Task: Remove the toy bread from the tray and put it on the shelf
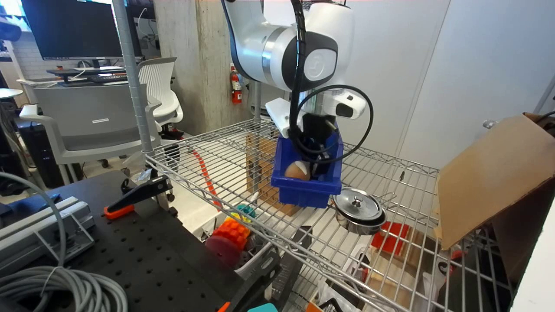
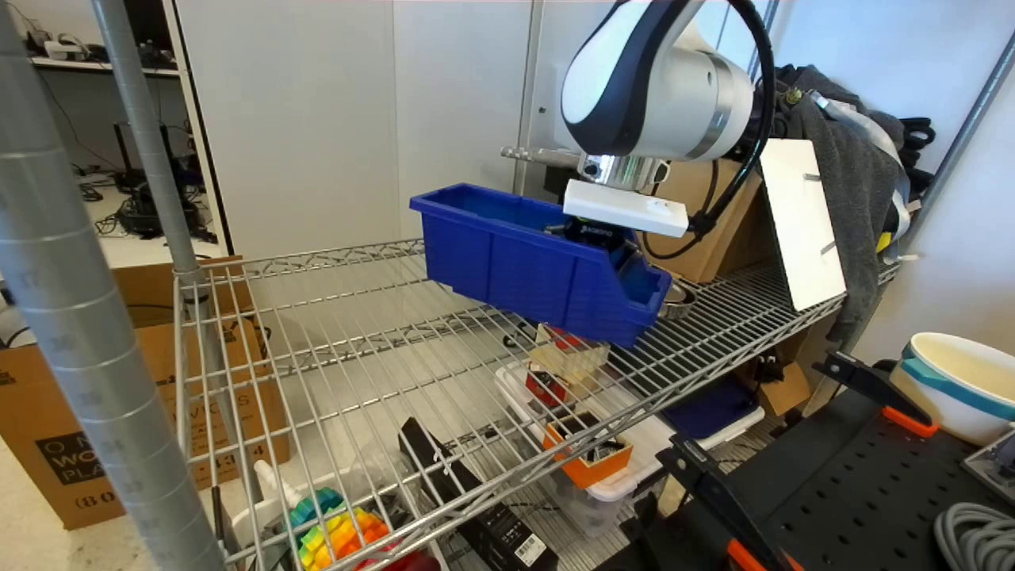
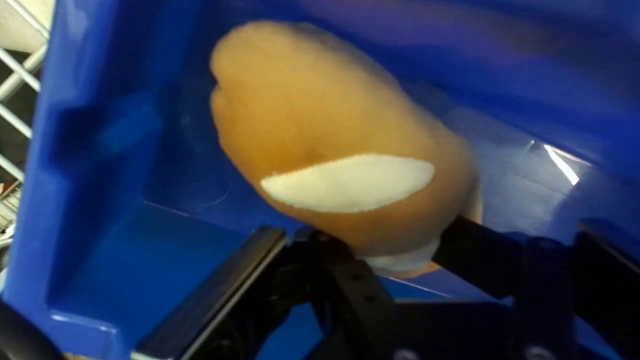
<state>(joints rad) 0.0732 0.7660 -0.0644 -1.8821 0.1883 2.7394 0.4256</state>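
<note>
Gripper (image 3: 385, 245) at bread (image 3: 320, 110) inside tray (image 2: 507, 266)

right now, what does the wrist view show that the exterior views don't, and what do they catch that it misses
Only the wrist view: two separate white patches on the toy bread, and the glossy floor of the blue bin beside it.

Only the exterior views: the white robot arm, black perforated table and coiled gray cable, in both; in an exterior view, also a red fire extinguisher.

Shared: the blue bin, end effector and wire shelf; the toy bread also shows in an exterior view.
</note>
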